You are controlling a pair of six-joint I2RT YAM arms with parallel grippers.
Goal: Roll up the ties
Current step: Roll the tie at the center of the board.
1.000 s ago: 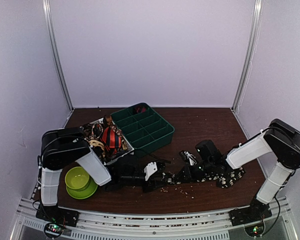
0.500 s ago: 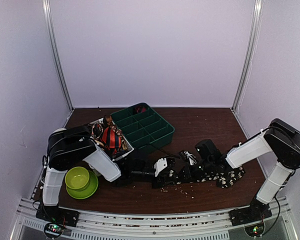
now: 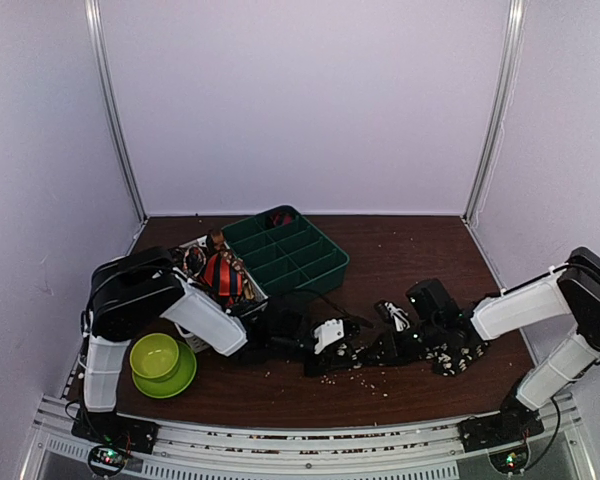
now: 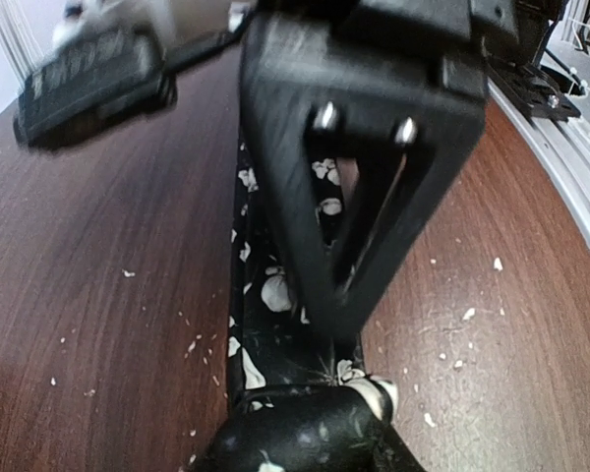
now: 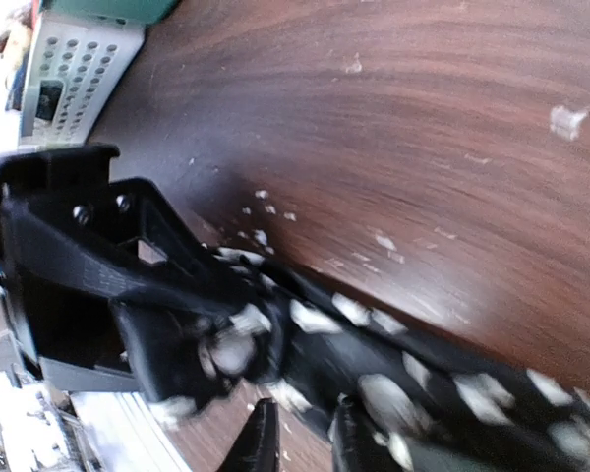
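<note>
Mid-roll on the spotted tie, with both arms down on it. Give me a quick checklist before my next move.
1. Spotted tie laid out: ok, it lies along the table between the arms.
2. Roll started: ok, what looks like a rolled end sits just under the left wrist camera.
3. Left fingers gripping the tie: cannot tell, one finger stands over the fabric and hides the contact.
4. Right fingers open: ok, the tips stand apart with the tie showing between them.
5. Green tray has free compartments: ok, most look empty.
</note>
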